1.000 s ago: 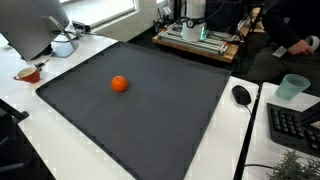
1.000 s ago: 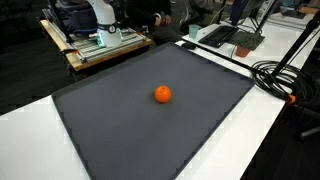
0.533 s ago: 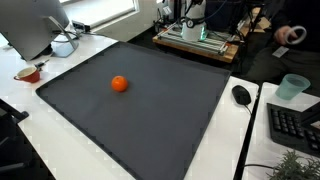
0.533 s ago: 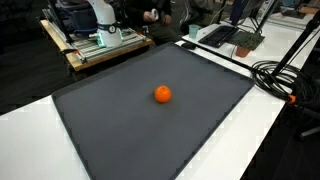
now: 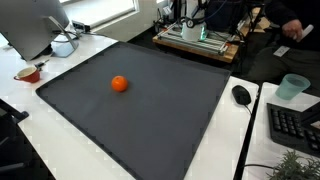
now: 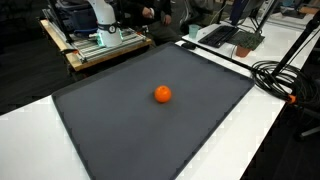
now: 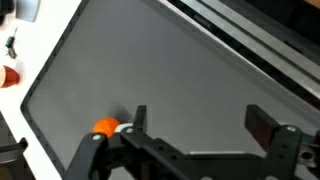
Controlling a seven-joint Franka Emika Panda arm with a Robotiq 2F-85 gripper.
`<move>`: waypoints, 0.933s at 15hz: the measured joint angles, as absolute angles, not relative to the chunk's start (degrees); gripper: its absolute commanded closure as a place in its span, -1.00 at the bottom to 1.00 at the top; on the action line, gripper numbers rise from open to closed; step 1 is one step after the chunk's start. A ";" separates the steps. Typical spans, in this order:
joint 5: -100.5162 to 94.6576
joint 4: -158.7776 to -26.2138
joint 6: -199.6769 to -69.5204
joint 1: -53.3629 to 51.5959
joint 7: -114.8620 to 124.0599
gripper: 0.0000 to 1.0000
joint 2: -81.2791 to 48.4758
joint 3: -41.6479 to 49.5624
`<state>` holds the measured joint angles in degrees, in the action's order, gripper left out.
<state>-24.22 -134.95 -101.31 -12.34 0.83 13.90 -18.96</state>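
Observation:
An orange ball (image 5: 119, 84) lies on a dark grey mat (image 5: 150, 120), apart from everything else; it also shows in the other exterior view (image 6: 162, 94). In the wrist view my gripper (image 7: 200, 118) is open and empty, high above the mat (image 7: 180, 70). The ball (image 7: 105, 127) sits just outside the left finger (image 7: 139, 117), partly hidden by it. The gripper itself just shows at the top edge of both exterior views; the white robot base (image 6: 98, 15) shows at the mat's far edge.
A monitor (image 5: 30, 25) and a red cup (image 5: 28, 73) stand beside the mat. A mouse (image 5: 241, 95), a cup (image 5: 292, 87) and a keyboard (image 5: 295, 125) lie on the white table. Black cables (image 6: 280, 75) are near the mat.
The ball and mat have not moved. A person's hand at the back of the room has shifted.

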 measured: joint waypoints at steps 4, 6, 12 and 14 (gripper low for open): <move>-25.58 -136.50 -101.19 -15.16 -2.55 -1.00 7.37 -19.75; -27.29 -136.38 -101.27 -15.49 -5.71 -1.00 3.92 -19.73; -27.53 -136.14 -100.75 -15.70 -5.57 -1.00 2.75 -19.55; -29.51 -136.51 -97.64 -16.86 -5.58 -1.00 1.08 -20.11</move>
